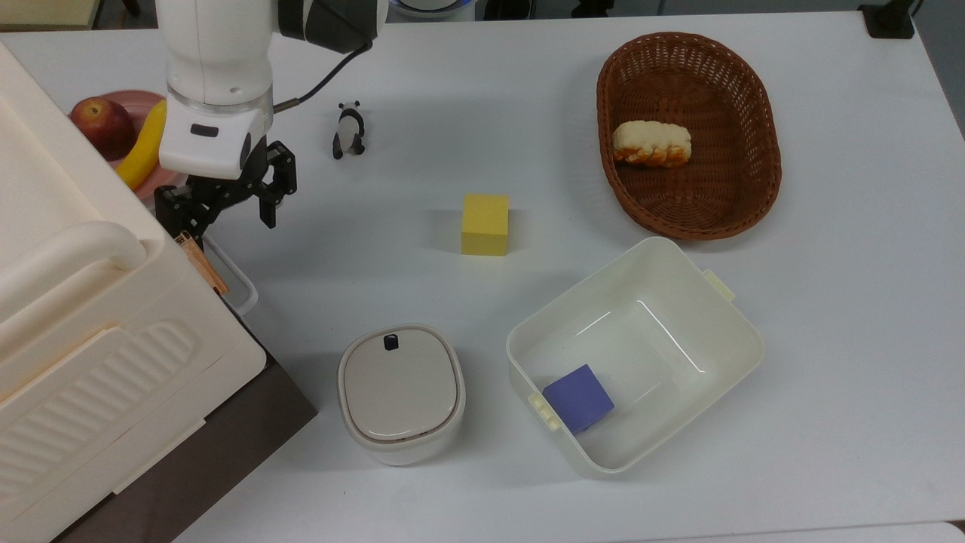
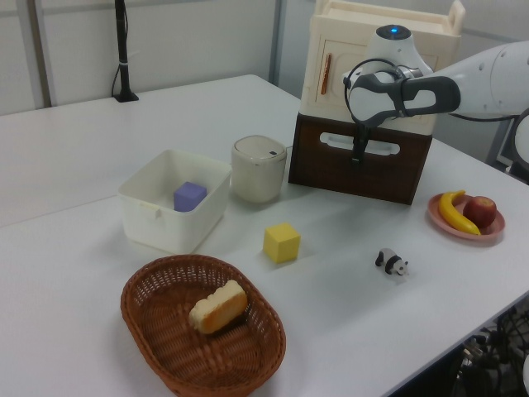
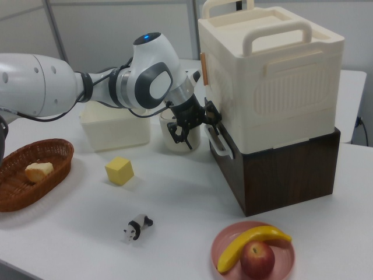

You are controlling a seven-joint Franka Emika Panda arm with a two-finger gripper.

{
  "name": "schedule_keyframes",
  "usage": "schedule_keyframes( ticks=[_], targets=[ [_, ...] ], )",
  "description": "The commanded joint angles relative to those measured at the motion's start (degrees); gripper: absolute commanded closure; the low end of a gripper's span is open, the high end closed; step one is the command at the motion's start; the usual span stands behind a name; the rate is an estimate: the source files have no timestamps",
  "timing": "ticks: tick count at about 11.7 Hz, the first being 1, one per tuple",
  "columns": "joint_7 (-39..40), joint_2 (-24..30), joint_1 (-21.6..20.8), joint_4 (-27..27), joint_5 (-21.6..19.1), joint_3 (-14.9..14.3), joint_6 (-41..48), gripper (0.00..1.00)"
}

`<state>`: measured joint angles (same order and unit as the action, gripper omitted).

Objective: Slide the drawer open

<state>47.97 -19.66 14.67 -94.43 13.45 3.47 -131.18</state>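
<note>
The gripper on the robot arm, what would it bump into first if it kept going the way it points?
Probably the drawer's white loop handle: the open gripper points down beside it. Depth is unclear; it could reach the table instead.

On your white desk (image 1: 829, 339) you have a yellow cube (image 1: 485, 224), a toy panda (image 1: 348, 130), a wicker basket (image 1: 758, 188) holding bread (image 1: 650, 142), a cream tub (image 1: 724, 332) containing a purple cube (image 1: 578, 397), a lidded container (image 1: 400, 392), and a pink plate (image 3: 233, 245) with banana (image 3: 252, 244) and apple (image 3: 257, 259).

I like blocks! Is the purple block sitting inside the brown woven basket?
No, the purple block lies in the cream plastic tub; the brown woven basket holds bread.
</note>
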Motion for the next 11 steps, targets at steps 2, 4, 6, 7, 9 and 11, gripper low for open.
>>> schedule_keyframes(
  ticks=[2,4,6,7,9,11],
  targets=[
    [0.4,-0.6,0.1,1.0,1.3,-1.0,-2.0,0.06],
    [0.4,-0.7,0.1,1.0,1.5,-0.9,-2.0,0.06],
    [0.4,-0.8,0.1,0.8,3.2,-0.9,-1.9,0.06],
    [0.4,-0.9,0.1,0.7,3.2,-0.9,-2.0,0.06],
    [0.3,-1.3,0.0,0.7,3.9,-0.9,-2.0,0.06],
    [0.3,-1.3,0.0,0.7,4.0,-0.9,-2.0,0.06]
  ],
)
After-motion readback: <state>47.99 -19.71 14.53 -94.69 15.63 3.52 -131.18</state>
